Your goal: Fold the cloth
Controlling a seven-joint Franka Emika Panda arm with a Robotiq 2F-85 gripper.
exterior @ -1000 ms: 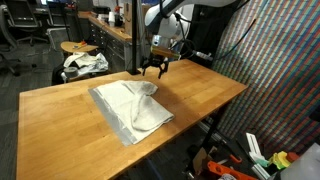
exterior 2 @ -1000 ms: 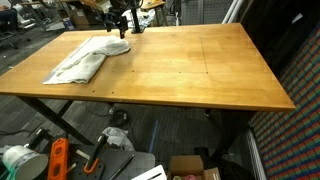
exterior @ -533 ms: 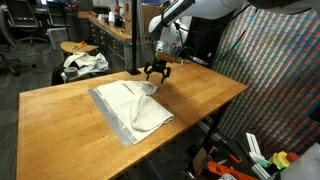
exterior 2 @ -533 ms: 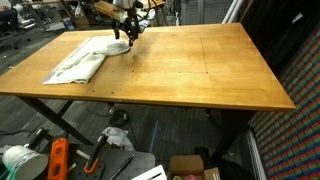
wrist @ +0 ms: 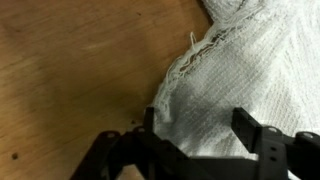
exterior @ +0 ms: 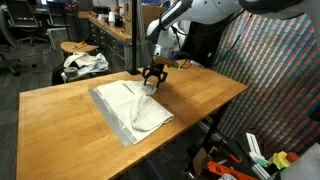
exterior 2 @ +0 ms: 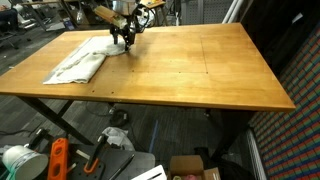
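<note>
The cloth [exterior: 130, 110] is a light-grey wrinkly sheet lying flat on the wooden table [exterior: 60, 130]; in an exterior view it lies near the table's far corner [exterior 2: 80, 62]. My gripper [exterior: 152, 82] points down onto the cloth's corner nearest the arm, also visible from the opposite side [exterior 2: 122, 40]. In the wrist view the gripper [wrist: 198, 120] is open. Its two dark fingers [wrist: 248, 125] straddle the frayed edge of the cloth [wrist: 230, 60], with fabric lying between them. Bare wood shows to the left.
A small white bundle with dark patches [exterior: 85, 63] rests on a round stool behind the table. Most of the tabletop [exterior 2: 200, 70] is bare wood. Tools clutter a grey surface in front of the table, with a box beside it.
The gripper has come down from above the cloth onto its corner. The jaws have drawn slightly closer together. The cloth has not shifted.
</note>
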